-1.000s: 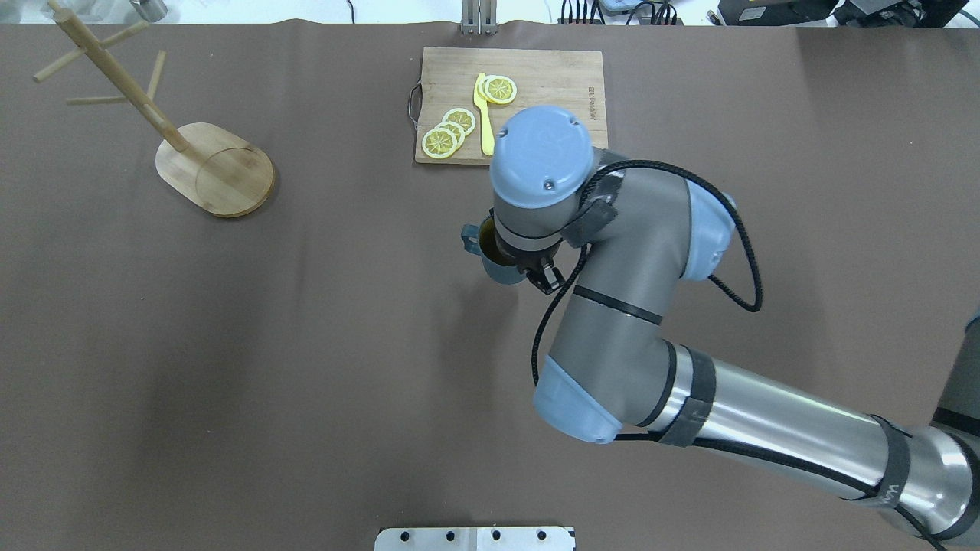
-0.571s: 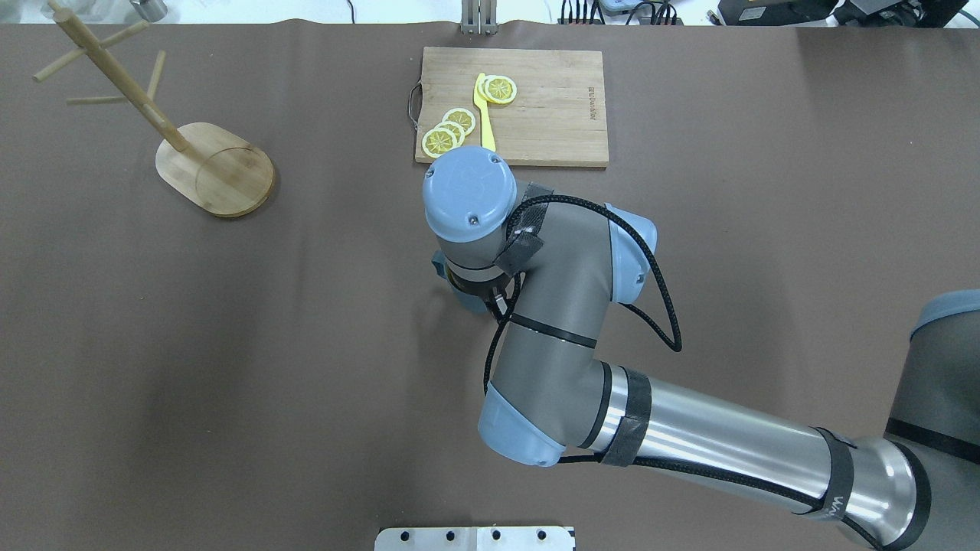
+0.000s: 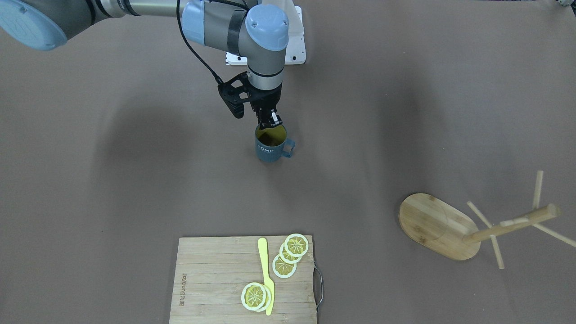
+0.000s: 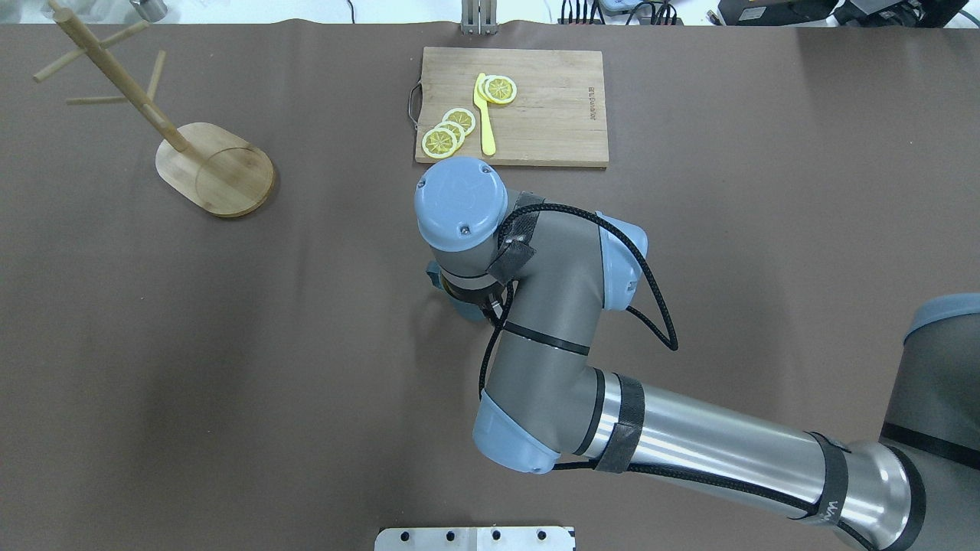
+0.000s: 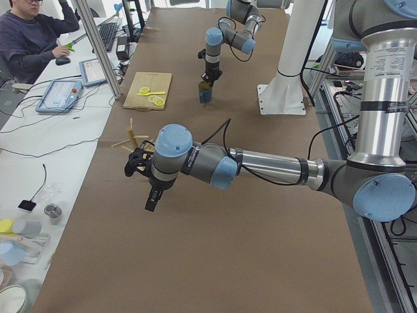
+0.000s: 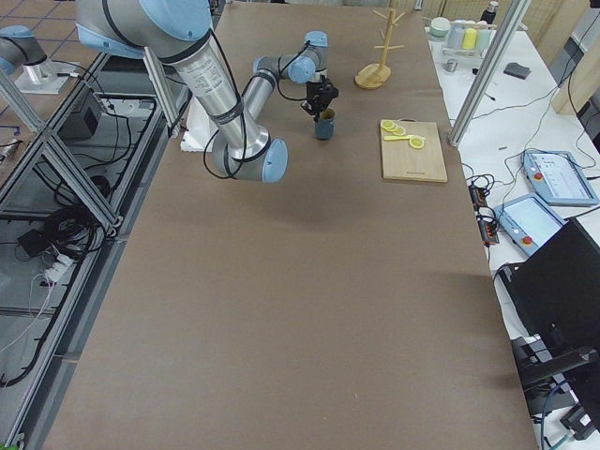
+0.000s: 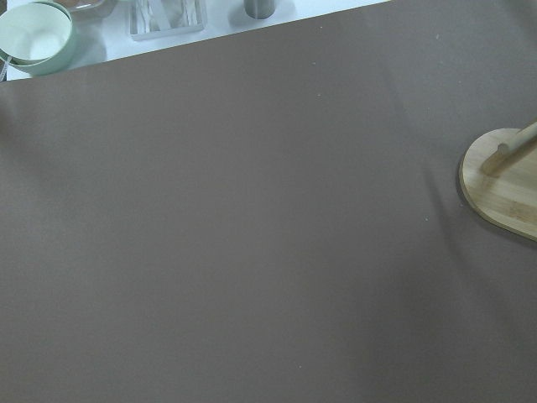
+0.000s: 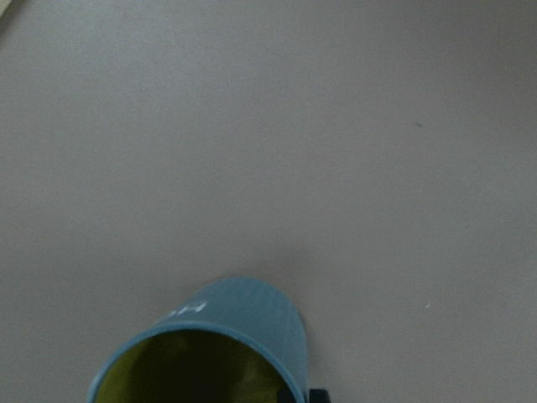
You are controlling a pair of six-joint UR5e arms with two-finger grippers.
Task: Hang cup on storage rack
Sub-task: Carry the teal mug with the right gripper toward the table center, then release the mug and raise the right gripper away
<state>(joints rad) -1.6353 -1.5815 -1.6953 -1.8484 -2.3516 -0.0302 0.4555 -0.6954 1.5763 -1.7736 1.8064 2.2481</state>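
Note:
The dark teal cup (image 3: 271, 150) with a yellow inside is upright at mid-table, its handle toward the storage rack. My right gripper (image 3: 271, 122) comes down from above and is shut on the cup's rim. In the overhead view the wrist covers most of the cup (image 4: 435, 275). The right wrist view shows the cup (image 8: 239, 323) close over the brown table. The bamboo storage rack (image 4: 218, 168) stands at the far left with bare pegs. My left gripper (image 5: 152, 197) hovers near the rack (image 5: 130, 140); I cannot tell whether it is open or shut.
A wooden cutting board (image 4: 543, 107) with lemon slices and a yellow knife lies at the far middle of the table. A person (image 5: 32, 36) sits at a side desk. Bowls and containers (image 7: 33, 34) stand beyond the table's left end.
My right arm has carried the cup from beside the cutting board leftward and toward the robot's side. The rack and the board have not moved.

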